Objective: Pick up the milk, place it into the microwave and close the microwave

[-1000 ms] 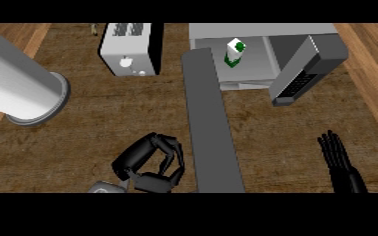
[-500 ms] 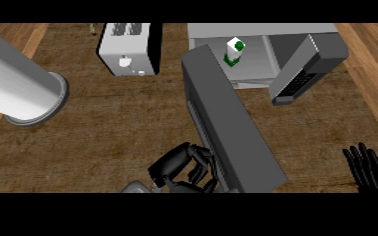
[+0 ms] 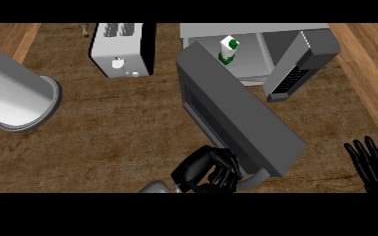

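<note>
Your milk (image 3: 229,50) is already inside the microwave (image 3: 251,30), in the left part of the cavity, close to the hinge side. It stands upright on the cavity floor, its long axis vertical and its cap end pointing up toward the head view. That suits the next step, I judge, because an upright carton set back from the opening leaves the door a free path.

The door (image 3: 236,115) is what remains. It hangs open, swung out from the microwave's front left corner across the tabletop (image 3: 111,130) toward you, at an angle rather than square to the front.

Your left robot hand (image 3: 205,171) sits at the door's free end, the part farthest from the microwave. Its fingers are curled in narrow, and nothing shows enclosed in them. I read that placement as a push point: far from the hinge, a shove swings the door most easily. Whether the knuckles touch the door cannot be told.

Your right robot hand (image 3: 363,160) rests open, fingers up, out past the microwave's right side.
</note>
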